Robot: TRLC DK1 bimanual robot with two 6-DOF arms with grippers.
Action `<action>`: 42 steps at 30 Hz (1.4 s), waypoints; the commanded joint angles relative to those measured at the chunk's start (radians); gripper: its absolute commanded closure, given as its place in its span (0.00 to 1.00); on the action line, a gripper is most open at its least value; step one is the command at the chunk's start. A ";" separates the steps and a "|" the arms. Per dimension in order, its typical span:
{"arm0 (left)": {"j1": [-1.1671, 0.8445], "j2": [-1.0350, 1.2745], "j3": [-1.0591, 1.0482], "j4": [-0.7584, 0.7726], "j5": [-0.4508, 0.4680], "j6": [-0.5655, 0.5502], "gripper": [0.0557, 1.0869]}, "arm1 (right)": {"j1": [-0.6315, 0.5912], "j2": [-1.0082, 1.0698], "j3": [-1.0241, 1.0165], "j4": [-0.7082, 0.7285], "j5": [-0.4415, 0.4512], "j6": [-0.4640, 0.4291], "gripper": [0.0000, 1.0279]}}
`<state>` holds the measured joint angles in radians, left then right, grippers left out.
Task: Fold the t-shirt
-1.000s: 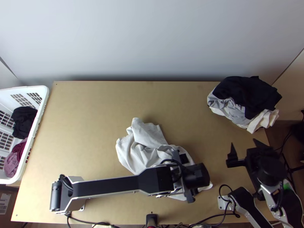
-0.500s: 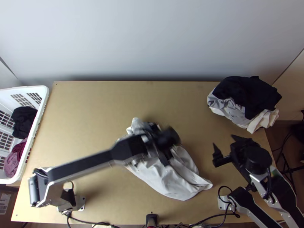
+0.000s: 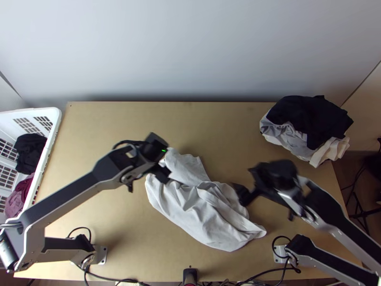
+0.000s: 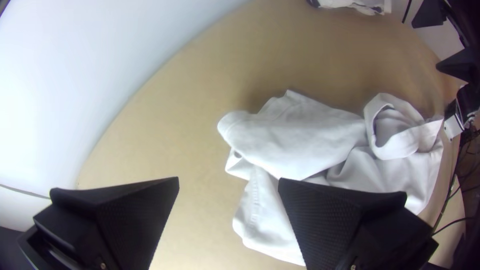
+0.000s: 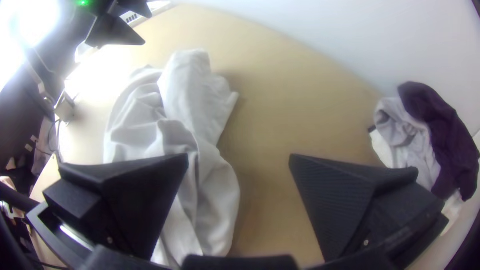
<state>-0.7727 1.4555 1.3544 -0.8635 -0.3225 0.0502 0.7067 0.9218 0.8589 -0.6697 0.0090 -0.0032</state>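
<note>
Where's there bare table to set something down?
Bare table lies between the wall and the white t-shirt, and between the t-shirt and the clothes pile. Crowded: the t-shirt's left and right sides, beside the left gripper and right gripper.

We see the t-shirt (image 3: 205, 219) as soft, matt, wrinkled cloth on a smooth wooden table (image 3: 109, 124) with a faint sheen. At the left, the basket (image 3: 56, 119) is smooth plastic; at the far right, the pile (image 3: 309, 117) is matt cloth. The left gripper (image 3: 146, 180) and right gripper (image 3: 267, 205) have matt, finely textured fingers (image 4: 325, 220). The arms' pale edges may be smooth metal.
</note>
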 commanded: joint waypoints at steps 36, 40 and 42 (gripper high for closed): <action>0.176 0.290 0.017 0.222 0.428 -0.170 0.20 | 0.255 0.614 0.212 -0.031 -0.093 -0.080 0.97; 0.176 0.307 0.018 0.224 0.438 -0.177 0.31 | 0.235 0.592 0.213 -0.047 -0.098 -0.087 0.97; 0.176 0.310 0.018 0.236 0.454 -0.184 0.43 | 0.226 0.589 0.223 -0.057 -0.096 -0.087 0.97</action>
<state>-0.5911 1.7416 1.3628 -0.6395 0.0902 -0.1154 0.9604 1.5272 1.0737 -0.6960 -0.0769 -0.0795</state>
